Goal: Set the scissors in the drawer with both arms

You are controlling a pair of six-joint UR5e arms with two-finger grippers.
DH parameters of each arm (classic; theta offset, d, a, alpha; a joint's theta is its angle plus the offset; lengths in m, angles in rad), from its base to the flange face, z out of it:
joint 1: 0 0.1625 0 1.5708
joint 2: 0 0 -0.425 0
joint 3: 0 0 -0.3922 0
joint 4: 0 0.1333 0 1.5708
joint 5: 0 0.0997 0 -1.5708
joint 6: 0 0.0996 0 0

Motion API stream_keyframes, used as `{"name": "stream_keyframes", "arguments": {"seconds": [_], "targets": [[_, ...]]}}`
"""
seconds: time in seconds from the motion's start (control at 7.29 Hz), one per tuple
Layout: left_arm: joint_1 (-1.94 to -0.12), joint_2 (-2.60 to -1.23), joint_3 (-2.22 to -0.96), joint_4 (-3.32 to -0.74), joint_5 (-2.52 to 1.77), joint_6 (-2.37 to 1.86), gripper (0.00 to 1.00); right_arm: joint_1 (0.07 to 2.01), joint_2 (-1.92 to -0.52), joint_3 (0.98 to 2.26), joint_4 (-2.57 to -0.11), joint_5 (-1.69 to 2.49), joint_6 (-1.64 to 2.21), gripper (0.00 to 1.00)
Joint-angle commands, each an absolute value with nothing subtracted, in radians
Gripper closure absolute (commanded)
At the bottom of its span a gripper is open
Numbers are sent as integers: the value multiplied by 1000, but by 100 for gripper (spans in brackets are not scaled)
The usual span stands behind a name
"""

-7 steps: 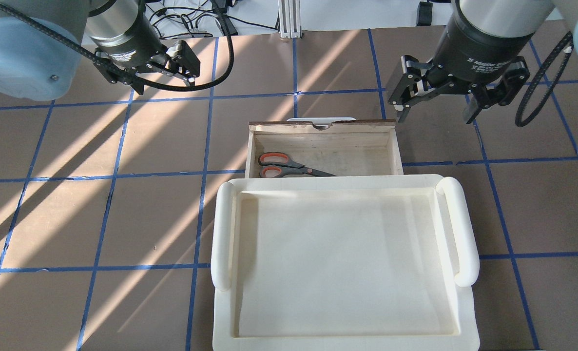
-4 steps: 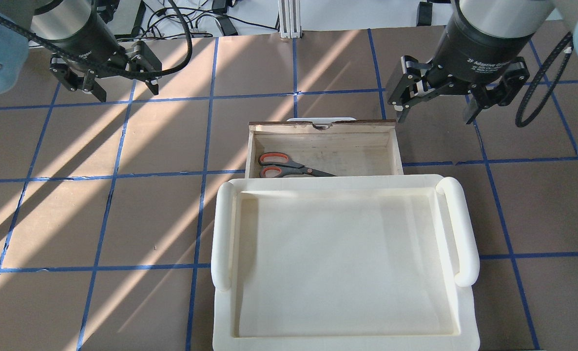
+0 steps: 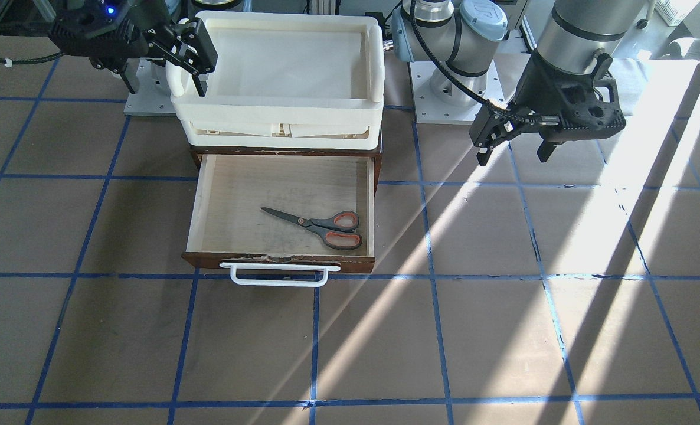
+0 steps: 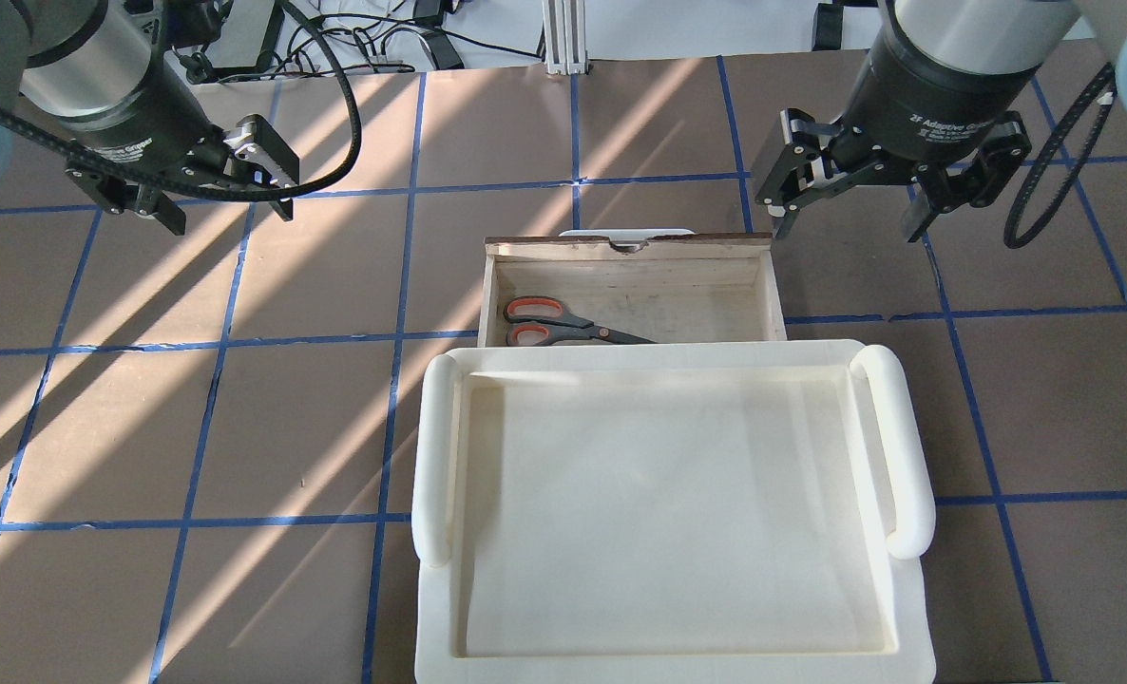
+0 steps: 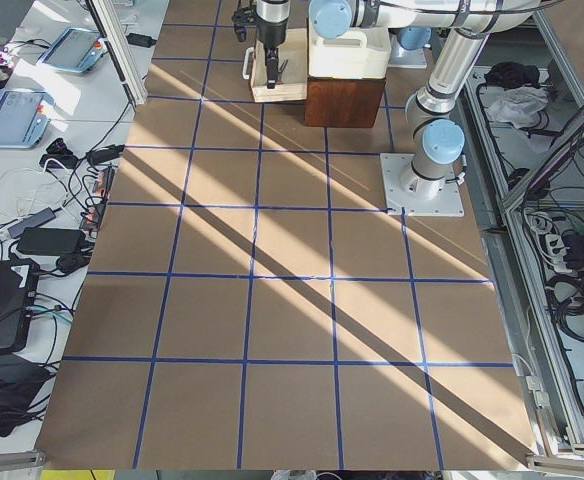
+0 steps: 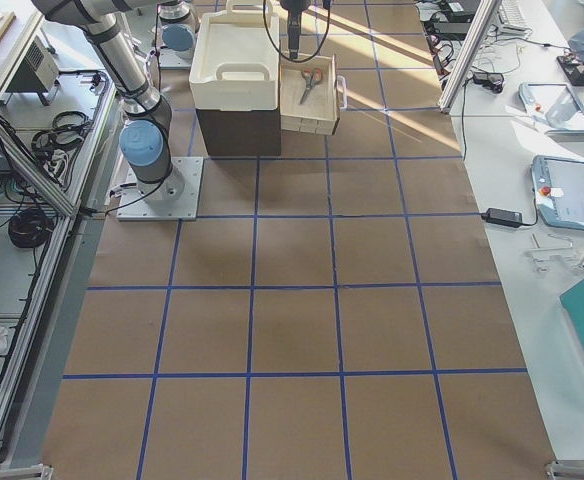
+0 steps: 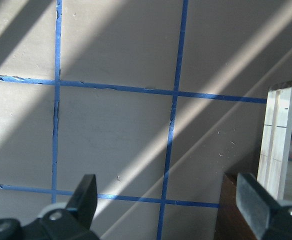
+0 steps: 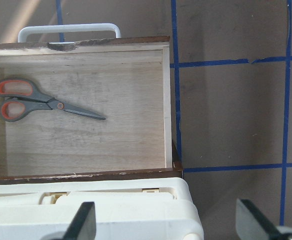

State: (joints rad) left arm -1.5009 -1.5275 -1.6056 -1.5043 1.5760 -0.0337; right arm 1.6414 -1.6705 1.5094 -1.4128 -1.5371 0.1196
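The scissors (image 3: 320,224) lie flat inside the open drawer (image 3: 238,195), loops toward its left side; they also show in the overhead view (image 4: 563,329) and the right wrist view (image 8: 41,102). The drawer (image 4: 630,249) is pulled out, its white bar handle (image 3: 279,275) in front. My left gripper (image 4: 229,214) is open and empty above the bare table, well left of the drawer (image 7: 276,140); its fingers (image 7: 86,195) frame the floor. My right gripper (image 4: 849,228) is open and empty, hovering just right of the drawer's front corner (image 8: 168,100).
A cream plastic tray (image 4: 906,446) with rounded side handles sits on the dark cabinet above the drawer (image 3: 279,118). Brown table with blue tape grid (image 4: 240,427) lies around it. Cables and equipment lie past the far edge (image 4: 364,38).
My left gripper has swung leftward and a little nearer the robot, away from the drawer. The right gripper, the scissors and the drawer have not moved.
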Motion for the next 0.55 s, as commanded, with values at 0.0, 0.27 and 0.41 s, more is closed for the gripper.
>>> {"name": "stream_keyframes", "arguments": {"seconds": [0.0, 0.27, 0.41], "targets": [[-1502, -1516, -1620, -1505, 1572, -34, 0, 1641, -1671, 1509, -1413, -1537, 120, 0], [-1502, -1513, -1620, -1505, 1568, -34, 0, 1641, -1671, 1509, -1413, -1537, 120, 0], [-1502, -1509, -1620, -1505, 1568, -34, 0, 1641, -1671, 1509, -1413, -1537, 120, 0]]}}
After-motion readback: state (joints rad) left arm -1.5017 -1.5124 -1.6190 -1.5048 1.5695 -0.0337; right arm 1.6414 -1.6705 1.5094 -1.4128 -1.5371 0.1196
